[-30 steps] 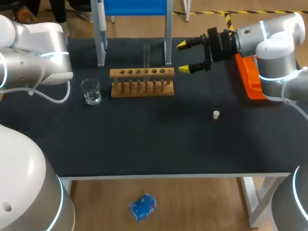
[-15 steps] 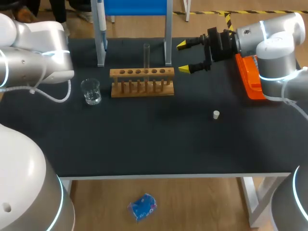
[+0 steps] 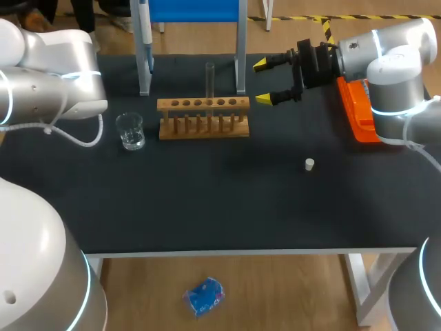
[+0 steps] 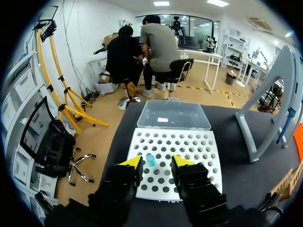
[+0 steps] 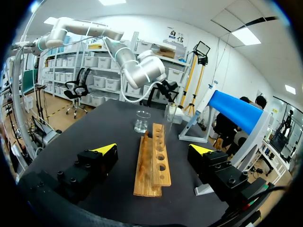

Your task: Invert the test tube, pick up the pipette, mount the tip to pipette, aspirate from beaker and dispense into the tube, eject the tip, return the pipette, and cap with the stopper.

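Bench: the black bench (image 3: 207, 207) carries all the task items. The left arm (image 3: 48, 89) comes in at its left edge and the right arm (image 3: 393, 62) at its far right corner.
Stand: the grey frame stand with a blue top (image 3: 193, 10) is at the far edge. The white pipette with a blue grip (image 3: 143, 34) hangs on its left post.
Tip box: the white perforated tip rack (image 4: 189, 146) with its clear plastic lid (image 4: 173, 115) folded back lies under the left wrist.
Tray: the orange plastic tray (image 3: 358, 114) lies beside the right arm.
Rack: the wooden test tube rack (image 3: 203, 117) stands mid-bench, in front of the stand.
Tube: the clear glass test tube (image 3: 209, 79) stands upright in a hole of the rack's far row.
Beaker: the small glass beaker (image 3: 129, 131) is just left of the rack.
Stopper: the small white stopper (image 3: 310, 164) lies alone on the bench, well right of the rack.
Tip: a single small blue tip (image 4: 150, 159) sits in the tip rack.
Right fingers (image 3: 265, 98): spread wide and empty, pointing at the rack's right end but apart from it.
Left fingers (image 4: 138, 162): narrowly parted, holding nothing, hovering over the tip rack with the blue tip showing in the gap.
Step in hand (judged): the tube is seated and the pipette not yet taken, so the pipette pickup comes next.
Method note: approach the pipette square to its body and close on the grip, well clear of the plunger. Lift straight up off the hanger before drawing away. Keep the travel path clear of the tube mouth.
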Robot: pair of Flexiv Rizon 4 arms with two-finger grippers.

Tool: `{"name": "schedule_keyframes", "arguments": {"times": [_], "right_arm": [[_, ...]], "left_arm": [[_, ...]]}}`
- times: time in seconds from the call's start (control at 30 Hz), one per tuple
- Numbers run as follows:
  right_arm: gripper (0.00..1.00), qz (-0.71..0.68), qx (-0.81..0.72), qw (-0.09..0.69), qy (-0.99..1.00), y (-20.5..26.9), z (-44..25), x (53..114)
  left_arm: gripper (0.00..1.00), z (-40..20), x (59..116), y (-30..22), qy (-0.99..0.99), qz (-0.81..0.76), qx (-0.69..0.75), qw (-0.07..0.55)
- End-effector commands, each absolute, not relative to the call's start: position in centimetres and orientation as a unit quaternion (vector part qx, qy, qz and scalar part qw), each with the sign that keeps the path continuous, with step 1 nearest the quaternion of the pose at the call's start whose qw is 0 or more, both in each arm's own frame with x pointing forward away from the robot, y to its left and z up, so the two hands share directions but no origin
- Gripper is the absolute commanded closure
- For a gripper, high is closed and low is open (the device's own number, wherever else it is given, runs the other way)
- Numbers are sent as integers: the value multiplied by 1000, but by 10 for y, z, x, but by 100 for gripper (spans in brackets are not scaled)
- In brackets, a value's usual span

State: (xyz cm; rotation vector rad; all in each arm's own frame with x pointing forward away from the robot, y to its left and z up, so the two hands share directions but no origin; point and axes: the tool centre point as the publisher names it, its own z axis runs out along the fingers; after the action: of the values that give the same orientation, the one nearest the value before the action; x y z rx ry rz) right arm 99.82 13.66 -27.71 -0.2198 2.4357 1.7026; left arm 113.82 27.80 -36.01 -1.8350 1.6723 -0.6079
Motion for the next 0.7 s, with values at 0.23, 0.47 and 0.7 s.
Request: {"name": "schedule_keyframes", "arguments": {"times": [0.23,0.47,0.7], "right_arm": [[0,569,-74,81,815,136,-277,998],[0,569,-74,81,815,136,-277,998],[0,569,-74,81,815,136,-277,998]], "left_arm": [[16,-360,1141,277,629,-223,-687,286],[50,-362,1143,280,630,-221,-687,287],[54,-363,1143,279,635,-214,-685,288]]}}
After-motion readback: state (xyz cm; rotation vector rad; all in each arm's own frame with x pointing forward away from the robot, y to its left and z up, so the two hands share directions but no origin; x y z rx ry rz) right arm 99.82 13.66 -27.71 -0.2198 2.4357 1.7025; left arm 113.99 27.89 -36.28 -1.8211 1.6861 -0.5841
